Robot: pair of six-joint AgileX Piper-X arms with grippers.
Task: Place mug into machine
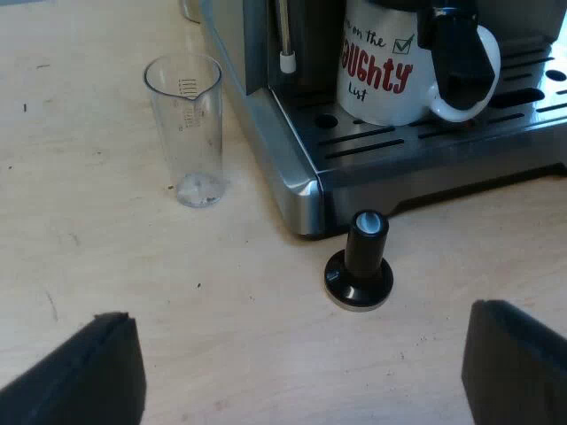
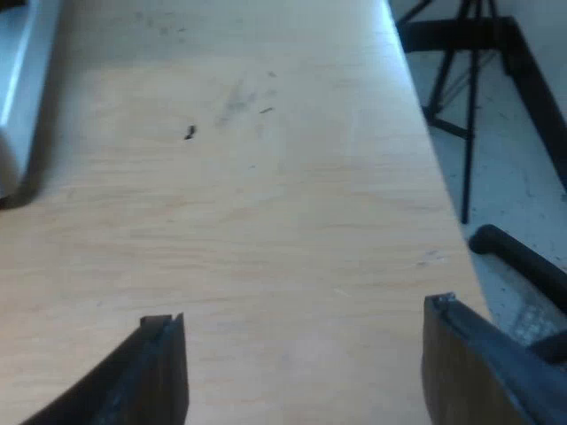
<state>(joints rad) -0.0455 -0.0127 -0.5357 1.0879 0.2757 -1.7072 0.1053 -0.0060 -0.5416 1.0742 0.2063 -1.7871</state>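
Mug point(image 1: 379, 75) on machine point(image 1: 297, 181), beyond left gripper point(image 1: 301, 359)

Left end effector point(image 1: 301, 376): two black fingers point(image 1: 84, 376), broad and blocky, with a matt, unmarked surface and squared corners at the tips. Right end effector point(image 2: 306, 359): two fingers point(image 2: 159, 367) of the same black material, each narrowing toward a flat tip with a small raised lip; the inner face of one catches light and reads dark grey, with a paler line along its edge
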